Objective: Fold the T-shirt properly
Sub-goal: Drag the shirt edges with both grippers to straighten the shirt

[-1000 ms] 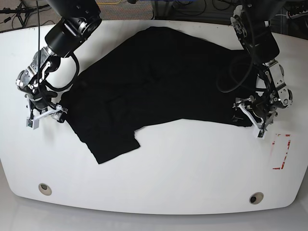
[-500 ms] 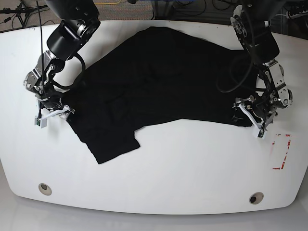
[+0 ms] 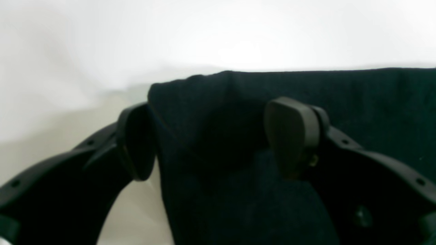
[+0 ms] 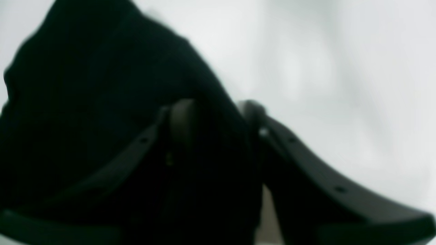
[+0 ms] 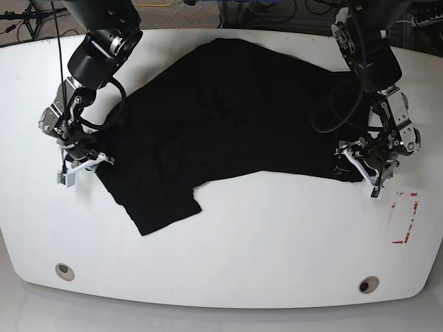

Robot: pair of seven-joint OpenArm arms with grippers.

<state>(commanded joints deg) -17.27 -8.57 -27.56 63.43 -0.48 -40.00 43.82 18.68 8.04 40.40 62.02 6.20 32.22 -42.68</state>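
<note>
The black T-shirt (image 5: 228, 117) lies spread and creased on the white table (image 5: 277, 235), with no print showing. My left gripper (image 5: 360, 169) sits at the shirt's right corner. In the left wrist view this gripper (image 3: 214, 139) is open, its pads wide apart on either side of a raised corner of the T-shirt (image 3: 340, 92). My right gripper (image 5: 83, 168) is at the shirt's left edge. The right wrist view is blurred: there the gripper (image 4: 218, 119) has its jaws apart on either side of the T-shirt's edge.
A red-marked rectangle (image 5: 405, 218) lies on the table right of the left gripper. Two round holes (image 5: 64, 271) (image 5: 368, 284) sit near the front edge. Cables run behind the table's far edge.
My right gripper has slid to the right, from the bare table onto the shirt's left edge. The left gripper and the shirt have stayed where they were.
</note>
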